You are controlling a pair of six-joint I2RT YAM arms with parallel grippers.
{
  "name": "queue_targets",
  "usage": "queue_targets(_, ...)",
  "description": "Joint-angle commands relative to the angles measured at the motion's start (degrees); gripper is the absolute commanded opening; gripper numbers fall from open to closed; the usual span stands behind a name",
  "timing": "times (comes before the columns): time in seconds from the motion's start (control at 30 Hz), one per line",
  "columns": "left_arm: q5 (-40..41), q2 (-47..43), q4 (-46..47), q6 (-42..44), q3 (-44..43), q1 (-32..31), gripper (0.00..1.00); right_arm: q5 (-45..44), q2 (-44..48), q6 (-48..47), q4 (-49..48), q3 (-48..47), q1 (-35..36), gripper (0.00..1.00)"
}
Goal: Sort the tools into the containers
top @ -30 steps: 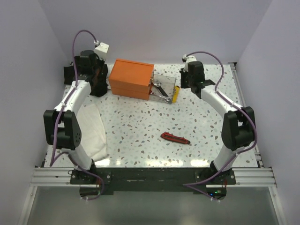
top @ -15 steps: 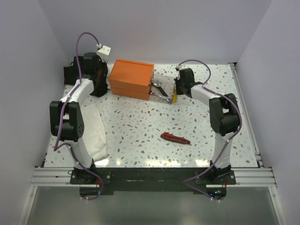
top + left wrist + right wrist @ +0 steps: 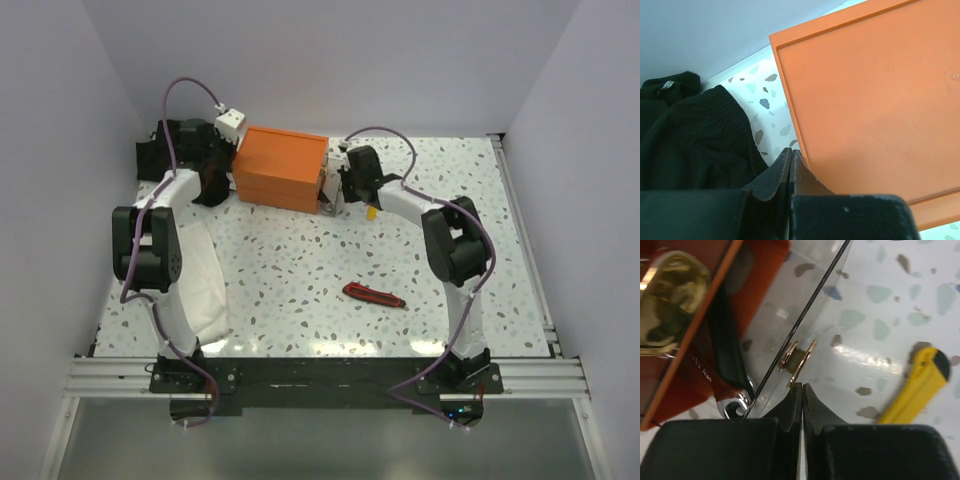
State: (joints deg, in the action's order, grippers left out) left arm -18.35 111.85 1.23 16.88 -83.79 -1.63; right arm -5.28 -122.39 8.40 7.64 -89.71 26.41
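The right gripper [image 3: 802, 386], closed tight, is pointing at the brass knob [image 3: 797, 360] of the clear drawer tray [image 3: 805, 300], with the yellow utility knife [image 3: 915, 390] lying at its 4 o'clock. The left gripper [image 3: 791, 151], also closed, is sitting just beside the orange box [image 3: 870, 90].

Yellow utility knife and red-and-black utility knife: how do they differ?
The yellow utility knife is yellow with a dark tip; the red-and-black utility knife is red and black. The yellow one lies beside the clear drawer tray, at the right gripper; the red-and-black one lies alone in the open. Both rest on the table, outside any tray.
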Motion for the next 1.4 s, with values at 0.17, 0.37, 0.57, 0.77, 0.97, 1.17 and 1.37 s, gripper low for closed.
queue_targets(0.17, -12.3, 0.9, -1.1, -3.7, 0.9, -1.8, 0.02, 4.8, -0.2, 9.4, -4.0, -2.9, 2.9, 0.06)
queue_targets(0.37, 3.2, -3.9, -3.0, -7.6, 0.5, -2.0, 0.06, 9.7, 5.7, 13.8, -3.5, 0.2, -1.3, 0.23)
queue_targets(0.57, 17.7, -7.7, -7.5, -8.8, -6.4, -1.7, 0.05, 17.5, 9.7, 14.4, 1.4, 2.3, -9.6, 0.45)
queue_targets(0.77, -1.4, -6.3, -6.2, -13.6, -9.7, -2.1, 0.02, 30.7, 8.4, 20.8, -7.4, 3.6, -14.1, 0.56)
queue_targets(0.97, -7.6, -2.2, -5.5, -16.4, -11.6, -5.0, 0.00, 25.2, 4.3, 22.9, -5.6, -0.8, -12.6, 0.35)
queue_targets(1.17, -17.3, 0.6, -4.8, -16.4, -11.5, -5.6, 0.00, 23.6, -3.8, 25.3, -7.2, -5.9, -11.7, 0.20)
queue_targets(1.37, -15.6, 0.8, -6.6, -14.4, -8.1, -6.0, 0.00, 24.3, -11.5, 25.5, -7.4, -12.4, -9.1, 0.21)
